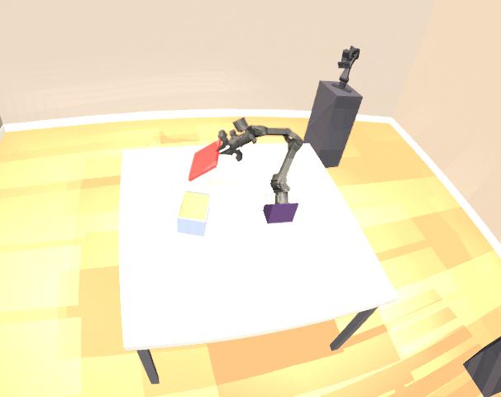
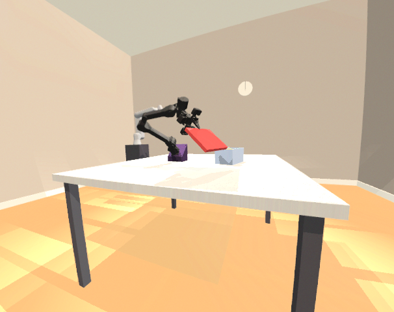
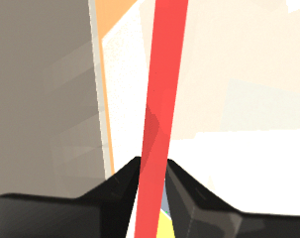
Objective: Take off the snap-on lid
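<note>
My gripper [image 1: 220,148] [image 2: 190,127] [image 3: 152,163] is shut on one edge of the flat red lid [image 1: 204,160] [image 2: 206,139] [image 3: 164,89]. The lid hangs tilted in the air, its free end sloping down, beyond the box in the top view. In the wrist view I see the lid edge-on between the two dark fingers. The pale blue storage box [image 1: 193,212] [image 2: 229,155] stands open on the white table [image 1: 242,273] [image 2: 257,181], showing a yellow inside. A bit of the box [image 3: 164,227] shows below the fingers in the wrist view.
The arm's purple base block [image 1: 279,212] [image 2: 177,156] stands on the table beside the box. A tall dark pedestal [image 1: 331,121] with another robot arm stands off the table's far corner. A small dark block [image 2: 136,151] with a white arm is behind the table.
</note>
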`<state>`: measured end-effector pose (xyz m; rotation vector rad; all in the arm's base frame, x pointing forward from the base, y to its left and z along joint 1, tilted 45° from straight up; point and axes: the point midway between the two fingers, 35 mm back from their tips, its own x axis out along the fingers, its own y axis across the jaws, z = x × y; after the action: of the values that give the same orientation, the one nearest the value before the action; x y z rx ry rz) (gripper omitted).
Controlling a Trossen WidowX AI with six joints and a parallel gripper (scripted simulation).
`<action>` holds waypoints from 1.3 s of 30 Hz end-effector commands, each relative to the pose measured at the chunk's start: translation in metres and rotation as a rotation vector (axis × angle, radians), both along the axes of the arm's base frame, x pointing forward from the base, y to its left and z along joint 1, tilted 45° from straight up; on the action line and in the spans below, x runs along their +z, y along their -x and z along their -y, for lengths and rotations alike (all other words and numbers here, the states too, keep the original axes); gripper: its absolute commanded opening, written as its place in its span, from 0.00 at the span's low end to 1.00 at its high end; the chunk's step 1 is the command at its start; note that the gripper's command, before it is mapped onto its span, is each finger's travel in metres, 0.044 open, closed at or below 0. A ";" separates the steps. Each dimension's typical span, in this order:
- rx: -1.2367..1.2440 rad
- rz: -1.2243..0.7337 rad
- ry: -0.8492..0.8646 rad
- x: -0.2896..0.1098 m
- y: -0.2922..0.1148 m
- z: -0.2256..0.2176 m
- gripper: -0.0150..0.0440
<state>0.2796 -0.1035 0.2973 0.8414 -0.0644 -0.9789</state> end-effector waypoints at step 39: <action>0.012 0.023 0.000 0.006 0.016 0.025 0.25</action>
<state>0.2634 -0.1291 0.3037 0.8504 -0.0794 -0.9727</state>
